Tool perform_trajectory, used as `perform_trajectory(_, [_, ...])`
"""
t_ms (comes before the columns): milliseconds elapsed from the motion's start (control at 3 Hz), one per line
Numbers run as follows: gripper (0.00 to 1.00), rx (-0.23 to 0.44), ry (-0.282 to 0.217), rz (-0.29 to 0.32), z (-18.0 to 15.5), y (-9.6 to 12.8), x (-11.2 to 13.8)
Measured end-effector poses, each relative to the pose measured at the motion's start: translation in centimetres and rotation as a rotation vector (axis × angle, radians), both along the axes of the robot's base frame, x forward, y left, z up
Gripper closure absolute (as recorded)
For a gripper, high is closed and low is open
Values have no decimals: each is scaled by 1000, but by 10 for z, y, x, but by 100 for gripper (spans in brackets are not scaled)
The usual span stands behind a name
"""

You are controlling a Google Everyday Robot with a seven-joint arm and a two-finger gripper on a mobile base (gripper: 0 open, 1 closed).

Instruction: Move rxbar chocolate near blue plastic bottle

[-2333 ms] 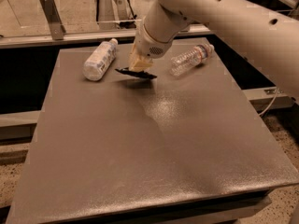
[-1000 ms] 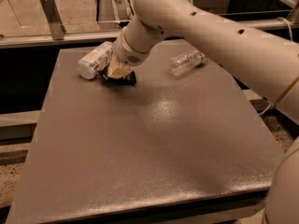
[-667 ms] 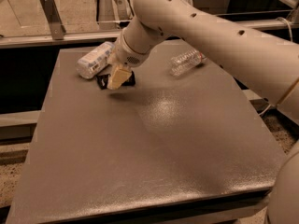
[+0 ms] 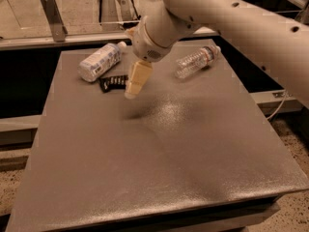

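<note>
The small flat black rxbar chocolate wrapper with white lettering point(image 4: 113, 82) now lies on its own on the grey tabletop point(image 4: 159, 163), where a second ago the gripper was down on it. It sits at about five o'clock from the stout blue plastic bottle with the pale label and white cap point(image 4: 99, 61), just beside it, and I cannot tell whether a sliver of table shows between them. The bottle lies on its side towards eleven o'clock on the table.

The cream-coloured gripper point(image 4: 130, 92) has let go and lifted. It hangs just off the bar's three o'clock end, clear of the surface, with its shadow on the table below. It carries nothing, but from this side I cannot tell whether it is spread or closed.

The slim clear ribbed water bottle point(image 4: 197, 61) rests well apart at about one o'clock on the table.

With the bar set down beside the right bottle, I judge the placement done, and what remains is only for the arm to draw away without brushing the bar
</note>
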State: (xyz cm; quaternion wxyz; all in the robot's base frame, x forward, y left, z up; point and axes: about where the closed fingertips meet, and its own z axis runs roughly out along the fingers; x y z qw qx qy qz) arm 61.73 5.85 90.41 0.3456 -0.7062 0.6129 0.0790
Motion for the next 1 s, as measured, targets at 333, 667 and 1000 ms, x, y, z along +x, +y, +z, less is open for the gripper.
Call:
perform_trajectory(333, [0,59,-48,-29,32,-57,-16])
perform_trajectory(667, [0,142,-85,-91,59,-143,-42])
perform_trajectory(1000, [0,135,-81,-91,57,-138,-41])
